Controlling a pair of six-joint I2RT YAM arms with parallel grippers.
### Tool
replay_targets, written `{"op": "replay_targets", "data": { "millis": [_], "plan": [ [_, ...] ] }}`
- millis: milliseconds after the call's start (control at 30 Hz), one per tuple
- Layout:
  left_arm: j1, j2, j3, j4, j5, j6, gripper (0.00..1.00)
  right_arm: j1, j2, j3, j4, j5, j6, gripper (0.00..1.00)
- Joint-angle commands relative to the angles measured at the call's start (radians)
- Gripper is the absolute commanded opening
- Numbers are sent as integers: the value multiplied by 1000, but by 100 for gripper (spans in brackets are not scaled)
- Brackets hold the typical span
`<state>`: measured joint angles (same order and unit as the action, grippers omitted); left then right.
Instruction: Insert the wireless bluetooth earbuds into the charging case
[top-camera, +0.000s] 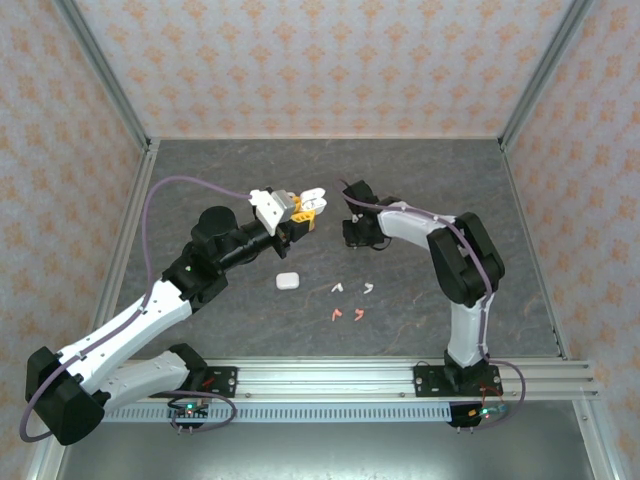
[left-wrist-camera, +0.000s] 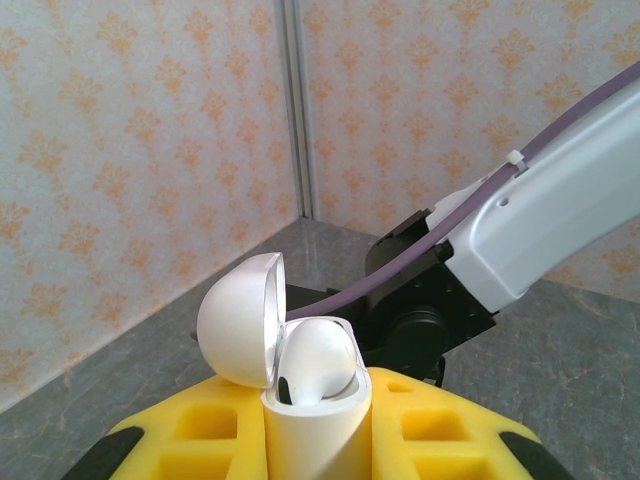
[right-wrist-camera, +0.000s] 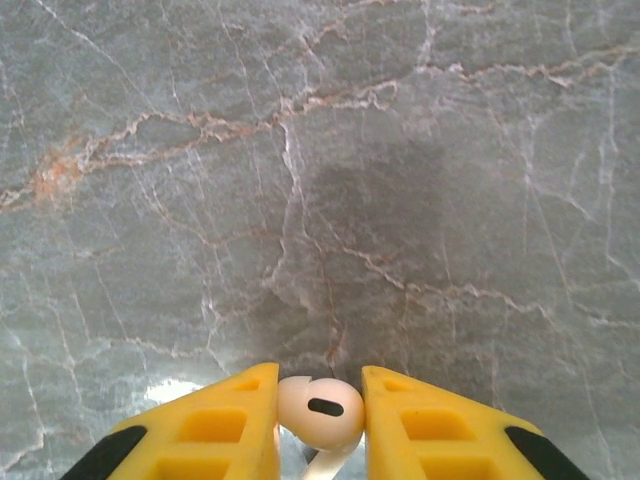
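Pinched between the yellow fingers (right-wrist-camera: 240, 425) of the right tool (right-wrist-camera: 320, 382): one white earbud (right-wrist-camera: 320, 405). Bulb at the fingertips, stem running back toward the wrist, so long axis in line with the fingers and nose aimed down at veined grey stone. Bears a dark oval slot on the bulb face. Tool clenched on it, a pad touching each side of the bulb.

Clamped in the left tool (left-wrist-camera: 318, 390): the charging case (left-wrist-camera: 315, 440), white and rounded. Stands upright between the yellow pads, long axis across the fingers, mouth facing up. Lid (left-wrist-camera: 240, 320) swung open to the left on its hinge, hollow side turned toward the mouth. Already seated inside, a second earbud (left-wrist-camera: 320, 355) (bulb proud of the rim, stem down out of sight).

From above, both tools nearly tip to tip over the middle of the tabletop (top-camera: 200, 180); height above it hard to judge.

Nearer the arm bases, a loose cluster:
- a closed white case (top-camera: 287, 282) lying flat
- to its right, a pair of white earbuds (top-camera: 338, 287)
- just nearer still, a pair of coral-pink earbuds (top-camera: 358, 313), all too small to tell which way the stems point

Bounded by an aluminium rail (top-camera: 400, 375) along the near edge and slanted rails at left and right, with patterned walls (top-camera: 300, 60) closing three sides. Broad grey stone behind the tools up to the back wall, and more to the right of the right arm (top-camera: 455, 260).
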<state>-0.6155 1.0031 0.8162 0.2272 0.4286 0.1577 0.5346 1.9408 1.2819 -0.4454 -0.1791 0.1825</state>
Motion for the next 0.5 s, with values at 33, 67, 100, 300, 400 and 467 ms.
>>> {"op": "replay_targets", "data": {
  "millis": [33,67,100,300,400,467],
  "plan": [
    [-10,-3,6,3,-19,5,0,7,-104,-26,24,35,-13,23],
    [-11,-3,4,3,-20,5,0,8,-120,-33,30,40,-15,23],
    [-10,-3,4,7,-23,4,0,6,-143,-41,36,45,-16,23],
    [-10,10,-8,96,-29,-56,0,6,-296,-109,97,56,-14,23],
    [-11,26,-24,200,-34,-135,0,3,-402,-159,158,50,-10,23],
    [-10,40,-25,239,-22,-162,0,0,-481,-188,197,48,-13,23]
  ]
}}
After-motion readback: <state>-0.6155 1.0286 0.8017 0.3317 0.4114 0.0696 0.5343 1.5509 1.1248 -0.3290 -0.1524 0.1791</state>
